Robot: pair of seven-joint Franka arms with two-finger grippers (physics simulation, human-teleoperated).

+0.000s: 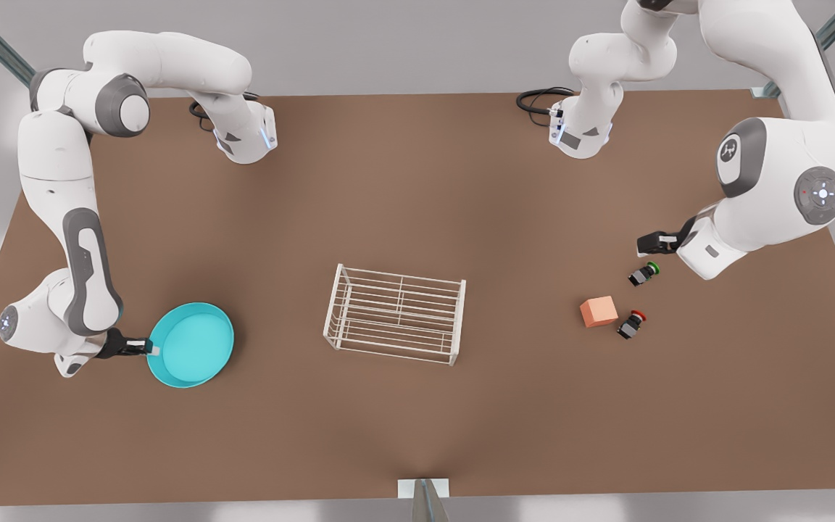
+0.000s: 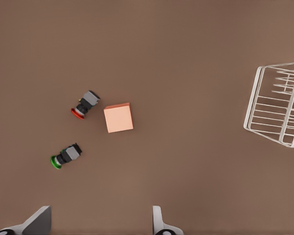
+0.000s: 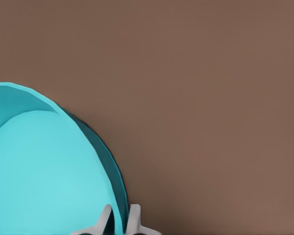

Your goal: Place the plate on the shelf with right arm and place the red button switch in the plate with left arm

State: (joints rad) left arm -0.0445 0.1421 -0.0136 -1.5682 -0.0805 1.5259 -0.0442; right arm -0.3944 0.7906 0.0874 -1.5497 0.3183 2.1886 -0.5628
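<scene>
Shelf (image 1: 394, 314) stands mid-table (image 1: 417, 181). Plate (image 1: 193, 344) lies toward one end edge, its rim pinched by the right gripper (image 1: 148, 349). Red button switch (image 1: 631, 324) lies near the opposite end, the left gripper (image 1: 644, 243) hovering spread nearby.

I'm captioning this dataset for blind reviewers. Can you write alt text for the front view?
On a brown table, the right gripper pinches the rim of a turquoise plate at the front view's left; a white wire shelf stands mid-table. At right, the open left gripper hovers near a green-capped switch, orange cube and red button switch.
</scene>
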